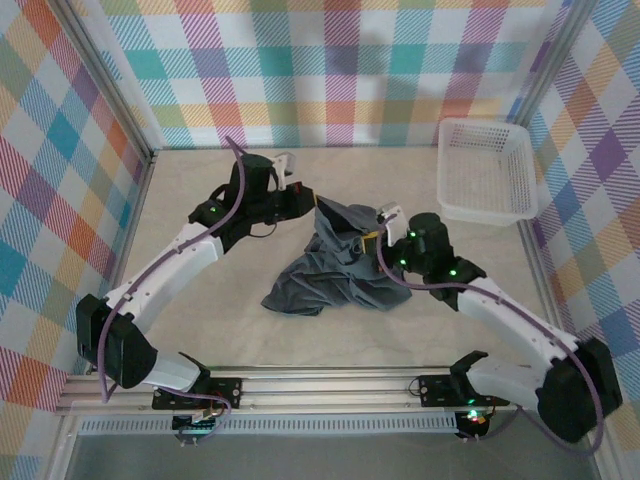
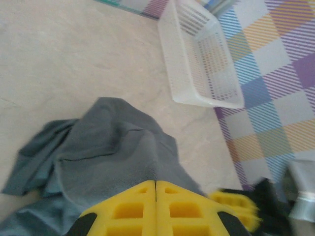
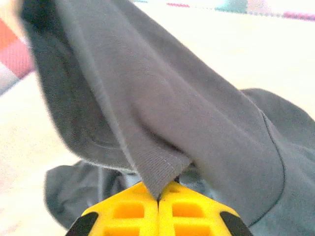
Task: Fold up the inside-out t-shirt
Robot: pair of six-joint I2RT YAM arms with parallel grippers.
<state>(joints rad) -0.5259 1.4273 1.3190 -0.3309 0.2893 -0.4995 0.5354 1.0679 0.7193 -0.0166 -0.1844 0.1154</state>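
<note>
The slate-grey t-shirt (image 1: 335,265) lies crumpled mid-table, its upper part lifted between both arms. My left gripper (image 1: 307,195) holds the cloth's top left edge; in the left wrist view its yellow fingertips (image 2: 156,183) are pressed together on the t-shirt (image 2: 108,147). My right gripper (image 1: 378,238) grips the right side; in the right wrist view a hemmed corner of the t-shirt (image 3: 162,123) is pinched at the gripper (image 3: 158,197) and the cloth drapes upward from it. The lower part of the shirt rests on the table.
A white plastic basket (image 1: 487,170) stands at the back right; in the left wrist view the basket (image 2: 202,59) lies beyond the shirt. Plaid walls (image 1: 60,170) enclose the table. Bare tabletop (image 1: 200,310) lies left and in front of the shirt.
</note>
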